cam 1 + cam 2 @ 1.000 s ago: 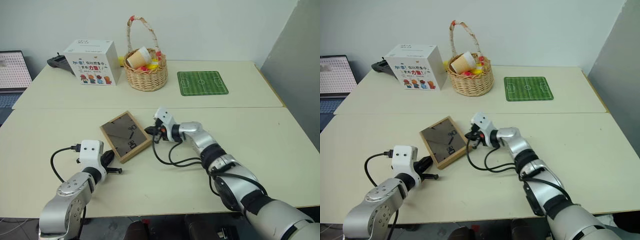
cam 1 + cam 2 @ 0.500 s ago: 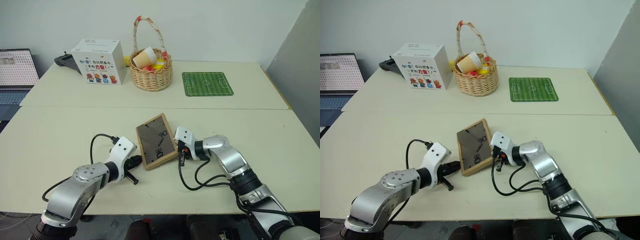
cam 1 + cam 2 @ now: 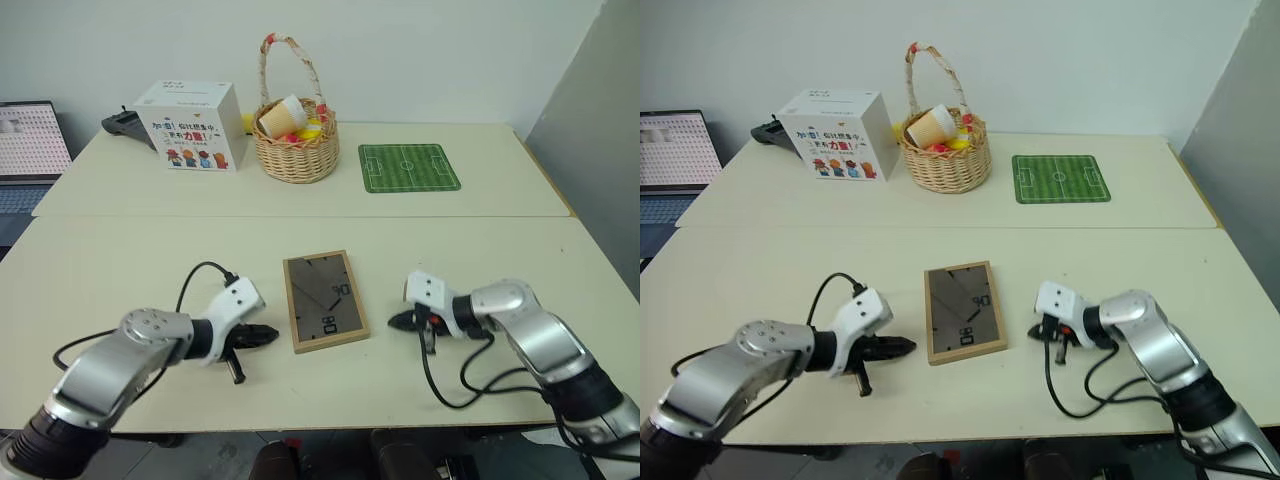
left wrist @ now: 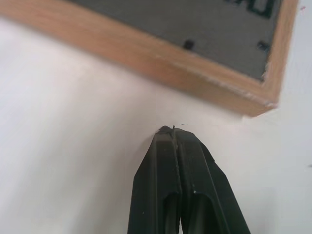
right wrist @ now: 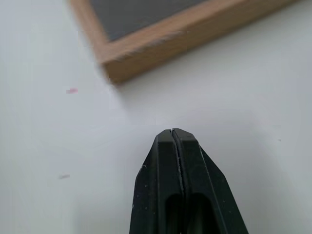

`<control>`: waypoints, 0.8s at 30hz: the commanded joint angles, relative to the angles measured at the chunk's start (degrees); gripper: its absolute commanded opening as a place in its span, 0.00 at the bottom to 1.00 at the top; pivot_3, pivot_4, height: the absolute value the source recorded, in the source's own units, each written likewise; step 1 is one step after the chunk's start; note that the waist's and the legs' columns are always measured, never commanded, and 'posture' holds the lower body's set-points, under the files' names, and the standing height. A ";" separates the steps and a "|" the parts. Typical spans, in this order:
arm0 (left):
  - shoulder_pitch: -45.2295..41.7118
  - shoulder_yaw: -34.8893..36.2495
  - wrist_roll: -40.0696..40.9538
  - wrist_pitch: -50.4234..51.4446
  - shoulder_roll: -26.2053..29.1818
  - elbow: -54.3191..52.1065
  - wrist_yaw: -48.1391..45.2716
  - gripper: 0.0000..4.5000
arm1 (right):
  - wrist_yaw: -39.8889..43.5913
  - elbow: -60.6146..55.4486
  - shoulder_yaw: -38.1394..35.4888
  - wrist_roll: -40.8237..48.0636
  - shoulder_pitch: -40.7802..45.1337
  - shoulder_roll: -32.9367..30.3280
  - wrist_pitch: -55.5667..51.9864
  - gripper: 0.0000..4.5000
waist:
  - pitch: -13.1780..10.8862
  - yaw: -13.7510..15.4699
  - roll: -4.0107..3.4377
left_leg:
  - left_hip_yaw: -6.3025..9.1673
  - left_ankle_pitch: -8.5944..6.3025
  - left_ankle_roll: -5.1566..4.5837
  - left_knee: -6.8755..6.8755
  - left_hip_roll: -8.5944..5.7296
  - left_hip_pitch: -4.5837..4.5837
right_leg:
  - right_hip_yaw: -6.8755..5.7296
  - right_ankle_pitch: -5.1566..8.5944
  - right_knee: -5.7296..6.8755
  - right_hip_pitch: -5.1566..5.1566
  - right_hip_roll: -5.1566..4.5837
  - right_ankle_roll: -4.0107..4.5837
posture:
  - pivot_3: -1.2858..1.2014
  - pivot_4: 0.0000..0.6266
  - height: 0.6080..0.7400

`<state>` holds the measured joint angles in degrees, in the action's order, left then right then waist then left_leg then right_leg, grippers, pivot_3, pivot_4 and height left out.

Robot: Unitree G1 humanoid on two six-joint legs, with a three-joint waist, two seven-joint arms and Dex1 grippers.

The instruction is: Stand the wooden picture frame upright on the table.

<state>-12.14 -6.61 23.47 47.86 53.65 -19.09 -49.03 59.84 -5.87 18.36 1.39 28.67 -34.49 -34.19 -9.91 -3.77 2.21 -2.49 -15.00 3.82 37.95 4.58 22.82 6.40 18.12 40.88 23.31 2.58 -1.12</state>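
- The small rectangular light-wood picture frame [image 3: 325,301] lies flat on the large pale cream table [image 3: 480,250], dark brown back panel with black marks facing up, on the near half of the table just past the seam line.
- My left gripper [image 3: 272,335] is closed and holds nothing. Its black fingertips [image 4: 172,132] point at the frame's near left corner, close to it but not touching.
- My right gripper [image 3: 394,321] is also closed and empty. It is low over the table beside the frame's right edge, a little apart from it.
- At the far side stand a woven wicker basket [image 3: 292,150], a white printed cardboard box [image 3: 189,127] and a green football-pitch mat [image 3: 408,166].
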 commanded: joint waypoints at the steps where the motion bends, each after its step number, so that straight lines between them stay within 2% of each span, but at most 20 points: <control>1: -4.44 -1.02 -4.66 -3.23 -1.40 8.39 1.44 0.00 | -5.36 6.19 -1.43 -0.74 5.25 4.59 3.79 0.00 | 0.00 0.05 0.00 | 0.01 0.00 0.00 0.01 0.00 0.02 | -0.04 0.01 0.00 0.00 0.01 0.02 | 0.52 0.24 1.00; 6: -9.61 -4.30 -8.38 -7.83 -8.33 13.42 3.32 0.00 | -7.43 11.52 0.74 -1.31 8.51 10.09 5.90 0.00 | 0.01 0.96 -0.02 | 0.03 0.00 0.00 0.05 0.01 0.15 | -0.32 0.01 -0.02 0.01 -0.04 0.05 | 0.52 0.24 1.00; 10: -11.05 -4.69 -7.33 -5.68 -11.26 10.53 2.26 0.00 | -6.49 9.64 1.44 -0.36 7.81 10.78 4.98 0.00 | 0.01 1.93 -0.02 | 0.06 0.01 0.01 0.09 -0.03 0.23 | -0.50 0.01 -0.02 -0.01 -0.21 0.06 | 0.52 0.24 1.00; 18: -8.64 -7.75 -3.87 0.83 -9.52 -2.23 -3.35 0.00 | -2.91 -2.43 0.94 3.04 2.45 6.00 -1.57 0.00 | 0.00 2.01 -0.03 | 0.36 0.01 0.02 0.07 -0.03 0.31 | -0.66 0.06 -0.03 -0.01 -0.20 0.11 | 0.52 0.24 1.00; 24: -10.94 -9.12 -6.13 1.06 -11.38 -0.17 -1.91 0.00 | -3.31 -9.31 0.49 4.26 -1.54 2.11 -5.52 0.00 | 0.00 1.96 -0.03 | 0.52 0.01 0.01 0.11 -0.05 0.33 | -0.77 0.07 0.05 -0.03 -0.17 0.13 | 0.52 0.24 1.00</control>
<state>-20.93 -14.78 17.67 50.37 43.74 -18.82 -51.45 55.34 -10.74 18.92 3.47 27.43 -32.60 -39.22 -9.91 -1.81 2.18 -1.95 -14.98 3.82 38.06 4.52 23.14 5.62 18.20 40.93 23.27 2.41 -0.99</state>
